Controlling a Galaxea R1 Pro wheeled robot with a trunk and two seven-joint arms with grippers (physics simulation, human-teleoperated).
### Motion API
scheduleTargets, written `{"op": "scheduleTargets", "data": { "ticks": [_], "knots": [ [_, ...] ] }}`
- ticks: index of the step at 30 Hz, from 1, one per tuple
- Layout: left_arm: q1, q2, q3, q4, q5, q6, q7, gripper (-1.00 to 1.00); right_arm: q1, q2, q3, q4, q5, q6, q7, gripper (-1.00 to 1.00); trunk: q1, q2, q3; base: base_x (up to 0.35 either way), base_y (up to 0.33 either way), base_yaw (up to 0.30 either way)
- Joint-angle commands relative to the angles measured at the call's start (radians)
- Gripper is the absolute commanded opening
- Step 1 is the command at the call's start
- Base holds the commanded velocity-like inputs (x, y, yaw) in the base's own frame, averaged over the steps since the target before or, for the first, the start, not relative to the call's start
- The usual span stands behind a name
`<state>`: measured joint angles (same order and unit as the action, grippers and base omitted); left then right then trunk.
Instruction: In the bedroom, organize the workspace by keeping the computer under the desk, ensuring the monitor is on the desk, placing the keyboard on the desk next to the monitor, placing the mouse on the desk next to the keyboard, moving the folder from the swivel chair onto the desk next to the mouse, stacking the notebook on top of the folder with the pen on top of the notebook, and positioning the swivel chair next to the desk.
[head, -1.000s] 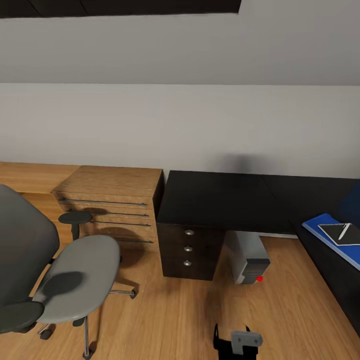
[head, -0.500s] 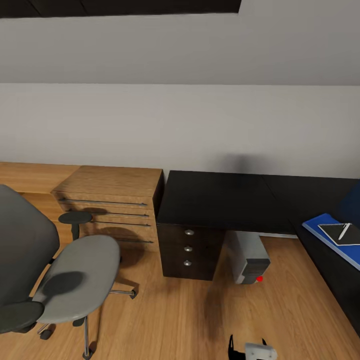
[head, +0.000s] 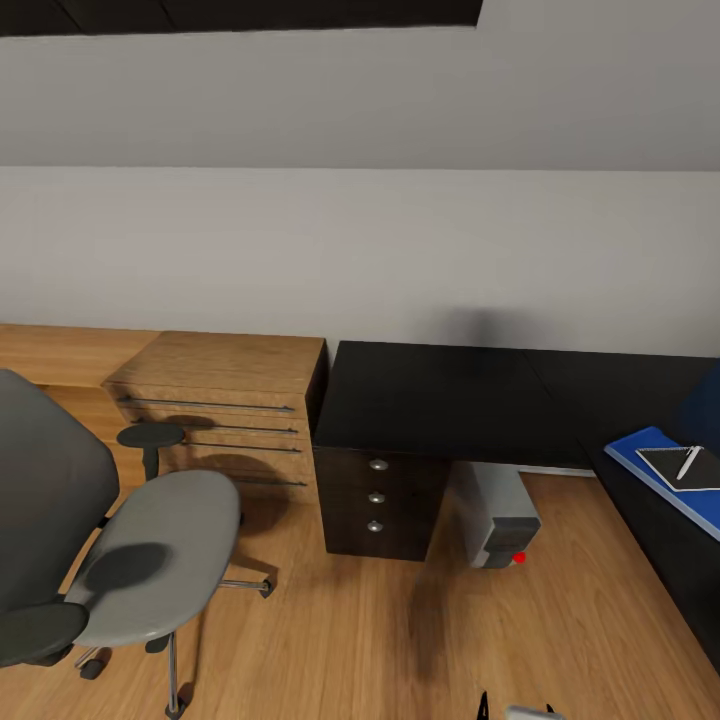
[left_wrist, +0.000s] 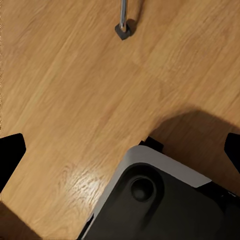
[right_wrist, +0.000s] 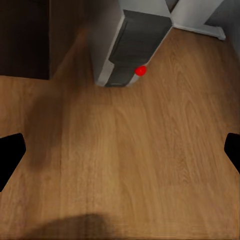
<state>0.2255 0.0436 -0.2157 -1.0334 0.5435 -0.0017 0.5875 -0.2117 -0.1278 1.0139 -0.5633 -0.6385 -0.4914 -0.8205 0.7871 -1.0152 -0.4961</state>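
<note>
While the desk (head: 440, 400) fills the far right with its black top, the chair (head: 110, 560) stands at near left, cut off by the frame edge. Under the desk stands the computer (head: 497, 512). At right the folder (head: 650, 462) lies on the desk, notebook (head: 680, 468) and pen (head: 689, 462) stacked on it. Both grippers point at the floor (right_wrist: 130, 165), fingers spread wide; the right gripper (right_wrist: 120, 150) faces the computer.
</note>
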Motion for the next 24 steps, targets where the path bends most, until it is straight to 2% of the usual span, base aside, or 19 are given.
{"op": "scheduleTargets", "data": {
  "ticks": [1,2,5,6,7,12,14,18,19,24],
  "knots": [
    [0.0,0.002,-0.004,0.008,0.007,-0.001,0.007,1.0,-0.001,0.003,-0.041,0.036,-0.007,-0.004,0.052,1.0,0.0,-0.001,-0.001,0.0,0.0,0.0],
    [0.0,0.002,-0.004,0.014,0.007,-0.002,0.006,1.0,-0.001,0.005,-0.073,0.062,-0.007,-0.004,0.095,1.0,0.0,-0.001,-0.001,0.0,0.0,0.0],
    [0.0,0.002,-0.004,0.023,0.007,-0.002,0.006,1.0,-0.001,0.007,-0.117,0.107,-0.008,-0.004,0.163,1.0,0.0,-0.001,-0.001,0.0,0.0,0.0],
    [0.0,0.002,-0.004,0.028,0.007,-0.003,0.006,1.0,-0.001,0.007,-0.141,0.141,-0.008,-0.004,0.21,1.0,0.0,-0.001,-0.001,0.0,0.0,0.0],
    [0.0,0.002,-0.004,0.073,0.007,-0.011,0.006,1.0,-0.001,0.008,-0.184,0.224,-0.008,-0.006,0.324,1.0,0.0,-0.001,-0.001,0.0,0.0,0.0],
    [0.0,0.002,-0.005,0.157,0.005,-0.06,-0.007,1.0,-0.001,0.008,-0.201,0.29,-0.008,-0.007,0.407,1.0,-0.015,0.027,0.012,0.0,0.0,0.0],
    [0.0,0.002,-0.005,0.208,0.004,-0.101,-0.035,1.0,-0.001,0.008,-0.206,0.32,-0.008,-0.007,0.435,1.0,-0.023,0.041,0.018,0.0,0.0,0.0],
    [0.001,0.002,-0.005,0.267,0.005,-0.139,-0.098,1.0,-0.001,0.008,-0.206,0.351,-0.006,-0.008,0.456,1.0,-0.038,0.069,0.031,0.0,0.0,0.0],
    [0.002,0.002,-0.006,0.305,0.006,-0.151,-0.149,1.0,-0.001,0.008,-0.204,0.364,-0.002,-0.01,0.463,1.0,-0.042,0.076,0.034,0.0,0.0,0.0],
    [-0.005,0.002,-0.006,0.378,0.007,-0.159,-0.206,1.0,-0.001,0.009,-0.202,0.374,0.001,-0.012,0.469,1.0,-0.061,0.111,0.049,0.0,0.0,0.0]
  ]
}}
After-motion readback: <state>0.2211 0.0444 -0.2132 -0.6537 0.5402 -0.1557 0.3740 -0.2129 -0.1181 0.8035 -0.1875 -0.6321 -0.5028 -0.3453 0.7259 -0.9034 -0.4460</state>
